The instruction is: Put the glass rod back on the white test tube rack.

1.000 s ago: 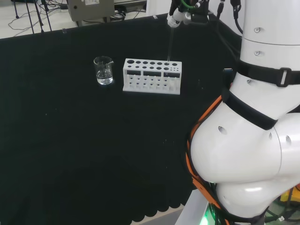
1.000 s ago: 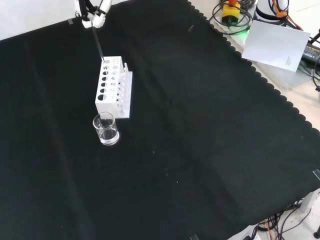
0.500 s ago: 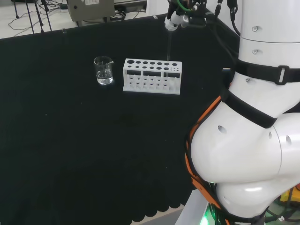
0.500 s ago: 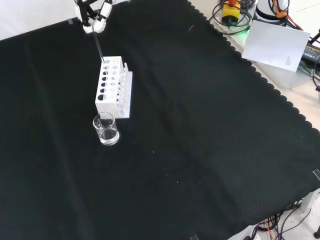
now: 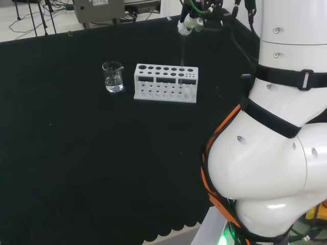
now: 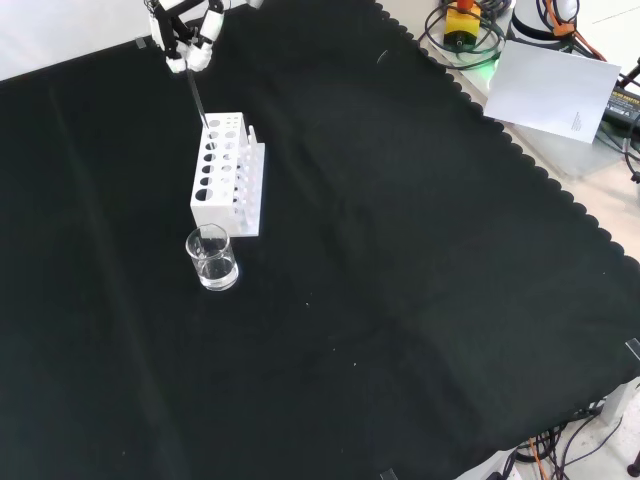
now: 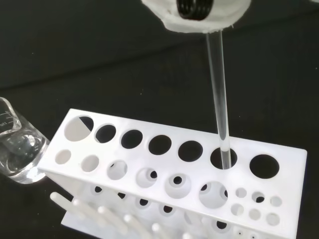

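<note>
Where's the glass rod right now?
In the head view the glass rod stands upright in a hole near the right end of the white rack, its top at the hand.

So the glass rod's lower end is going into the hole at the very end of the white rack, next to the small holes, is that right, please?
Not quite: in the wrist view the glass rod enters the second large hole from that end of the white rack, and the end hole beside the small holes stays empty. The hand holds the rod's top.
</note>
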### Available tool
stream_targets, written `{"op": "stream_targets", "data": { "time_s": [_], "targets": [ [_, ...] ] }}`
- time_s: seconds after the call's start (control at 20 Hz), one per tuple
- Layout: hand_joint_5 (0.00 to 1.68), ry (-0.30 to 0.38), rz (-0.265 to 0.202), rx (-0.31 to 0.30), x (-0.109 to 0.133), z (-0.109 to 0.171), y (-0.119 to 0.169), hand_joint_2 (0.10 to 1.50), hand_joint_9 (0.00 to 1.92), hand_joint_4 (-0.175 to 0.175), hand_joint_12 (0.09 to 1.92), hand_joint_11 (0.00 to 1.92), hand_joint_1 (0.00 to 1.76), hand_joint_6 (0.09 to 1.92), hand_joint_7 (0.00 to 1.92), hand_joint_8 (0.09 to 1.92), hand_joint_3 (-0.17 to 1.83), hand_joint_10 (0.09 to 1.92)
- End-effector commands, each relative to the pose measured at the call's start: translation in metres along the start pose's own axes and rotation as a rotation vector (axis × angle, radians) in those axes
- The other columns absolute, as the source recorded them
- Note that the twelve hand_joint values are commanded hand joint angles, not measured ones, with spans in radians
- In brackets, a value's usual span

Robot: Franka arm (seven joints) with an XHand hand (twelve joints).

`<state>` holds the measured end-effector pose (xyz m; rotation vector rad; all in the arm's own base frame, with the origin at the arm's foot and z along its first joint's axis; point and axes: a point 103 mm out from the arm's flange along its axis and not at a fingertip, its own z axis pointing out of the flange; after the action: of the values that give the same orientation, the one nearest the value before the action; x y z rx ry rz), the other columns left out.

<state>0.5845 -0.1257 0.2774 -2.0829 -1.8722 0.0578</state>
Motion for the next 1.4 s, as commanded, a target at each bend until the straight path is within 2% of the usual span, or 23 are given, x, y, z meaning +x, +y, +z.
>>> {"op": "stream_targets", "data": {
  "time_s": [0.05, 0.65, 0.7, 0.8, 0.95, 1.05, 1.15, 1.3, 1.4],
  "targets": [
    [1.33, 0.001, 0.002, 0.027, -0.005, 0.005, -0.001, 1.03, 1.72, -0.175, 0.78, 1.2, 1.3, 0.09, 1.16, 1.03, 0.01, 0.67],
    [1.34, 0.018, -0.004, 0.064, -0.004, 0.011, 0.001, 1.02, 1.75, -0.175, 0.78, 1.21, 1.3, 0.09, 1.19, 0.99, 0.01, 0.68],
    [1.34, 0.021, -0.004, 0.068, -0.005, 0.01, 0.0, 1.02, 1.75, -0.175, 0.78, 1.22, 1.31, 0.09, 1.21, 0.95, 0.0, 0.68],
    [1.35, 0.022, -0.005, 0.073, -0.005, 0.009, 0.0, 1.02, 1.78, -0.175, 0.75, 1.27, 1.31, 0.1, 1.32, 0.72, -0.07, 0.64],
    [1.15, 0.01, 0.008, 0.078, -0.007, 0.008, -0.003, 1.04, 1.8, -0.175, 0.74, 1.36, 1.35, 0.52, 1.44, 0.37, -0.16, 0.56],
    [1.0, 0.006, 0.015, 0.08, -0.008, 0.007, -0.005, 1.01, 1.8, -0.175, 0.74, 1.39, 1.39, 0.73, 1.47, 0.23, -0.17, 0.55],
    [0.9, 0.011, 0.014, 0.075, -0.006, 0.003, -0.004, 0.96, 1.81, -0.175, 0.72, 1.42, 1.34, 0.83, 1.41, 0.27, -0.17, 0.52],
    [0.83, 0.022, 0.006, 0.066, -0.003, -0.001, -0.003, 0.93, 1.81, -0.175, 0.72, 1.43, 1.32, 0.87, 1.22, 0.56, -0.17, 0.52],
    [0.8, 0.02, 0.001, 0.064, -0.001, 0.0, -0.002, 0.93, 1.81, -0.175, 0.72, 1.44, 1.32, 0.88, 1.17, 0.64, -0.17, 0.52]
  ]
}}
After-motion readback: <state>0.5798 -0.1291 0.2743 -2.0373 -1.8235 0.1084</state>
